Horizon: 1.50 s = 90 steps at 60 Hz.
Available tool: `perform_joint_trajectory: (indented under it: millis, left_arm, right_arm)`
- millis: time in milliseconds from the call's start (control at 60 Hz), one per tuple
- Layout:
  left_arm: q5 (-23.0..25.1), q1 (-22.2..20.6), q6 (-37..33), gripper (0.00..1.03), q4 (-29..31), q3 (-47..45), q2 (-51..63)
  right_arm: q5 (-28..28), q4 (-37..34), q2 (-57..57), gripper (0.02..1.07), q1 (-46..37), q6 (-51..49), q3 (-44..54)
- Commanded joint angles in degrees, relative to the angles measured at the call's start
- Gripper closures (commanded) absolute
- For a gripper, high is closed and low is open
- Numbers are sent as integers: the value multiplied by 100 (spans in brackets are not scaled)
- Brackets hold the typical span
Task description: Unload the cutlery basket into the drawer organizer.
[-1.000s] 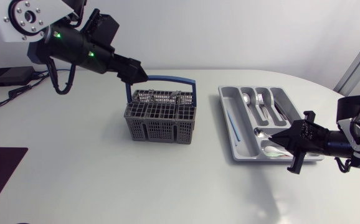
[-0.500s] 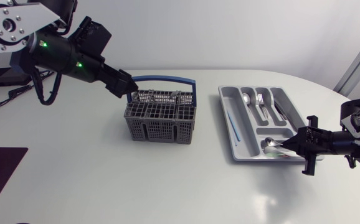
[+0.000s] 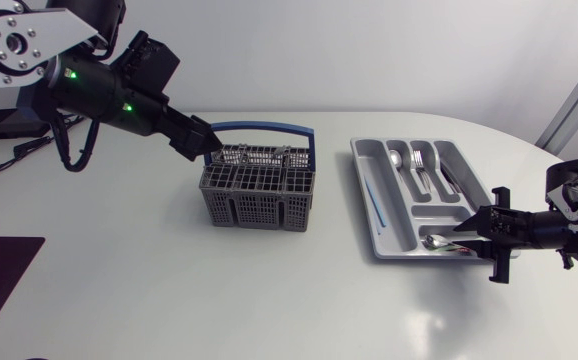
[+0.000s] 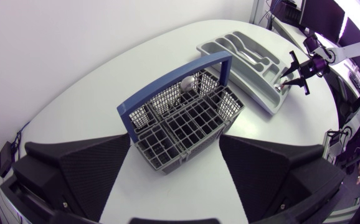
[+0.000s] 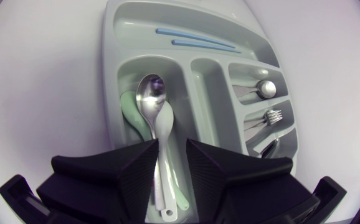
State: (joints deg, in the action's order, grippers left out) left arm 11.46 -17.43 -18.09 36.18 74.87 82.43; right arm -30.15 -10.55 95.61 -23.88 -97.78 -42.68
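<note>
Right tool (image 5: 172, 146), released, hangs at the near end of the drawer organizer (image 3: 362, 175), over a metal spoon (image 5: 150, 94) lying inside. Best lifted straight up, without nudging it. Cutlery basket (image 3: 259, 192) stands well apart.

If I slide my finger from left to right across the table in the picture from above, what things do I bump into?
left gripper → cutlery basket → drawer organizer → right gripper
</note>
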Motion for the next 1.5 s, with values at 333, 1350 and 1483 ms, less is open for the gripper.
perform_joint_trajectory:
  millis: [333,1350,1483]
  left_arm:
    - [-162,29,-652,4,310,-447,-746]
    - [-4,249,-2217,93,-1404,-3040,-509]
    - [-4,126,-2226,93,-1738,-3189,-360]
  right_arm:
    - [-96,-545,-1774,31,235,936,5]
    - [598,545,537,102,3706,7273,-3001]
    - [510,395,968,102,3741,7607,-3581]
